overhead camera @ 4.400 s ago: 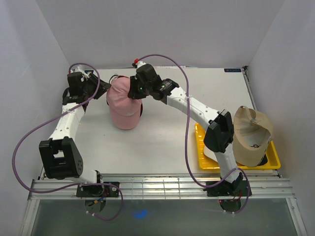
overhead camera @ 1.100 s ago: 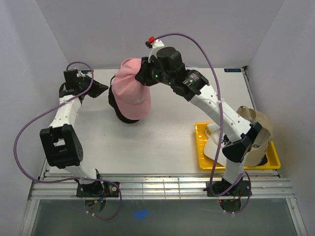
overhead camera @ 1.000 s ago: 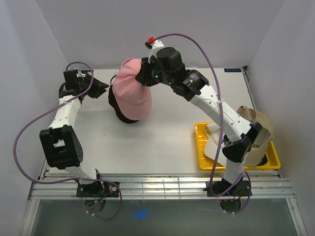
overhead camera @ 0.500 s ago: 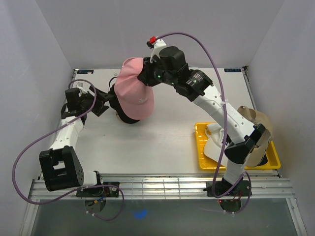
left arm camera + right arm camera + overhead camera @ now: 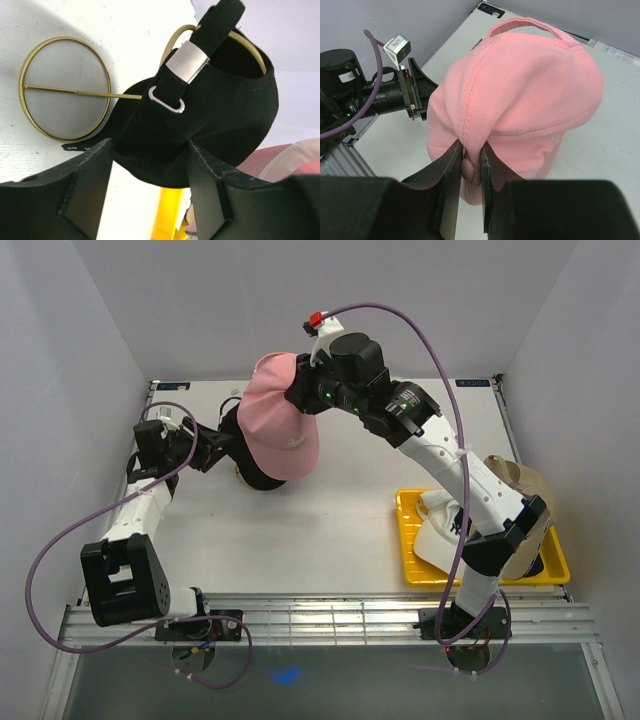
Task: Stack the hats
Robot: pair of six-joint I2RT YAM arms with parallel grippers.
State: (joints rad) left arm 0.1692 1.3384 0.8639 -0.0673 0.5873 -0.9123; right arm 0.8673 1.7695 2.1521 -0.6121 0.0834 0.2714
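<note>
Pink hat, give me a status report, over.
Right tool shut on pink hat crown, held above black hat. Left tool open, astride black hat on gold stand. Only left tool near the drop path.

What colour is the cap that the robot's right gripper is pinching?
Pink. It is a plain pink fabric baseball cap, clearest in the right wrist view.
</note>
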